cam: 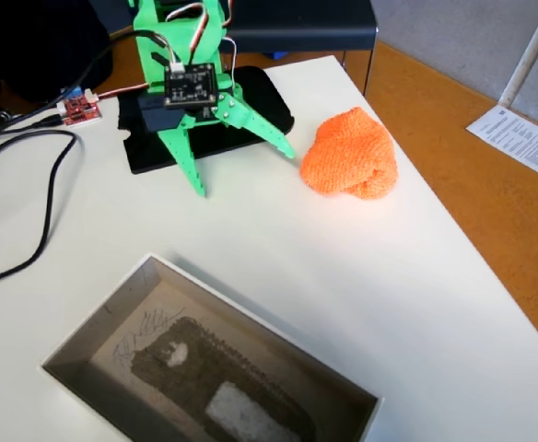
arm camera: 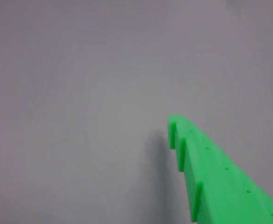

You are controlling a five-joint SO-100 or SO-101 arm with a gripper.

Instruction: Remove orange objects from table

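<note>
I'm seeing the lumpy knitted orange bundle (cam: 350, 154) lying on the smooth white worktop (cam: 389, 304), beside my green hand (cam: 243, 170), spread wide and empty.

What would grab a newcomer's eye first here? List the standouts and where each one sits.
The bright orange knitted bundle stands out most, lying on the white table toward its right side in the fixed view. Just left of it, the vivid green gripper hangs open, its fingers spread wide and one tip close to the bundle. Near the front edge sits an open grey box with something dark inside.
</note>
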